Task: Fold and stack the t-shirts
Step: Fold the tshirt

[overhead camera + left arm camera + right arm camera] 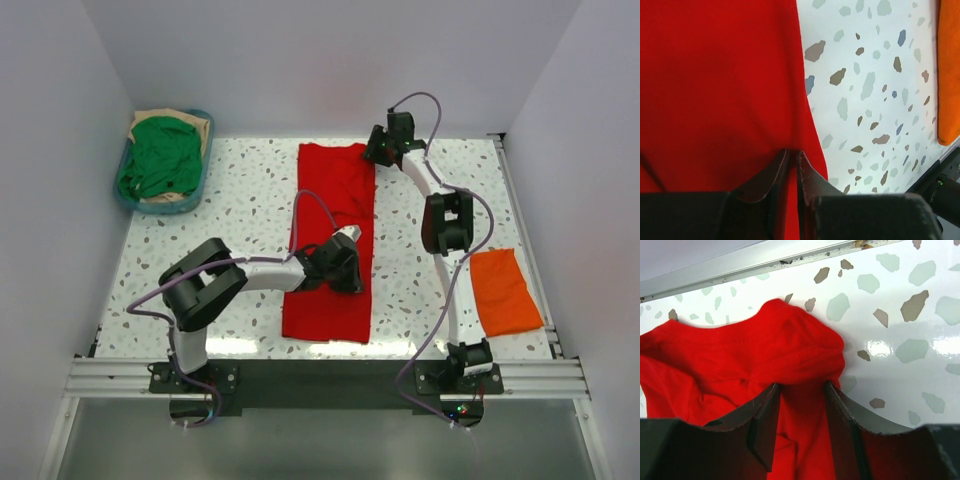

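Folding the red t-shirt [335, 190], judged to be at the crosswise stage: laid as a long narrow strip down the middle of the table [250, 210], collar end far, hem end near the arm bases, sides seemingly already turned in. Met by 2 grippers along its right edge.

Next move probably calls for lifting the far end and carrying it toward the near hem, keeping the strip from skewing or dragging, and using the left gripper's hold as the crease line or letting it go first.

Left gripper [792, 156] at the strip's right edge about three quarters of the way toward the near hem, jaws drawn almost together with only a thin slit, pinched on the cloth's edge. Right gripper [801, 390] at the far right corner, jaws partly apart with a bunched ridge of red cloth between; cannot tell whether squeezing or merely straddling.

Orange t-shirt [505, 292] already folded, well apart at the right. Green t-shirt [160, 160] heaped over a tan t-shirt [172, 118] in the basket [128, 192] at the far left, not yet folded
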